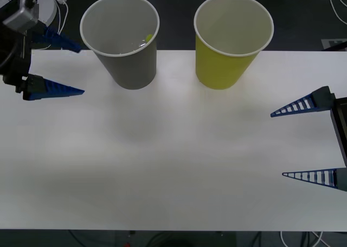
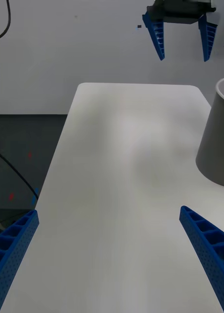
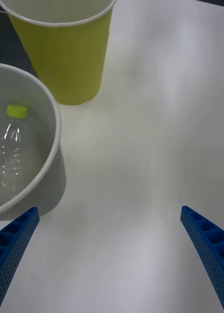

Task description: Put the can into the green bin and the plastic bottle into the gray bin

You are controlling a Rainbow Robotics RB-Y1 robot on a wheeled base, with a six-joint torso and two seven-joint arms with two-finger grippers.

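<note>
The gray bin (image 1: 130,68) stands at the back left of the white table, with the green bin (image 1: 222,68) to its right. Inside the gray bin lies the plastic bottle (image 3: 11,151), clear and ribbed; its lime cap (image 1: 148,38) rests against the cup's wall. The can is out of view. My left gripper (image 1: 82,70) hangs open just left of the gray bin (image 3: 54,117), holding nothing. The green bin (image 3: 68,58) stands beyond it. My right gripper (image 1: 277,145) is open and empty at the table's right side.
The white table (image 1: 162,165) stretches bare in front of the two cups. The right wrist view looks across it to the gray bin (image 2: 217,142) and the far left gripper (image 2: 183,44). Cables lie on the dark floor behind and below the table.
</note>
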